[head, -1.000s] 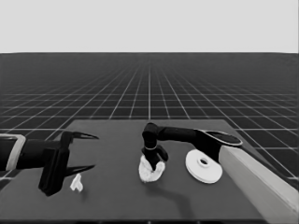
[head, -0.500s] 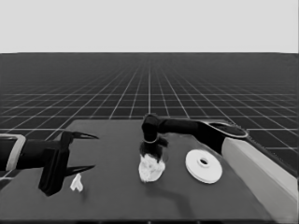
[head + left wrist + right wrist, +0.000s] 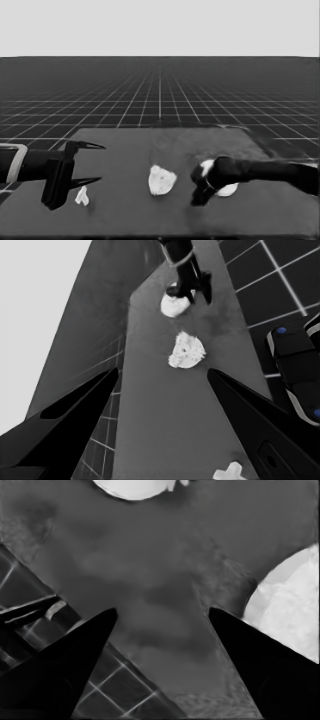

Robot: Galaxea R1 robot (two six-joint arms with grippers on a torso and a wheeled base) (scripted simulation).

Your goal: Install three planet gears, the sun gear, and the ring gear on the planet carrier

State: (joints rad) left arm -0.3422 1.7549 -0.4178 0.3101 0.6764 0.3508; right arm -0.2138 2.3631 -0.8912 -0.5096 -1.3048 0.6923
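The smaller round part (image 3: 161,180) lies mid-table, its top lumpy with gears that I cannot tell apart. It also shows in the left wrist view (image 3: 186,351) and at the edge of the right wrist view (image 3: 130,486). The larger round part (image 3: 226,189) lies to its right, partly hidden by the right arm. My right gripper (image 3: 198,199) hangs low just left of that larger round part (image 3: 292,605), between the two round parts. It is open (image 3: 162,611) with only bare table between its fingers. My left gripper (image 3: 100,162) waits open over the table's left end.
A thin white piece (image 3: 81,196) lies under the left gripper's fingers, not held, and also shows in the left wrist view (image 3: 227,472). Dark machinery with blue lights (image 3: 295,365) sits past the table's edge. The table's near edge runs close to the right gripper.
The right gripper has left the smaller round part, swinging right and toward the near edge, and now sits beside the larger round part. The left arm has not moved.
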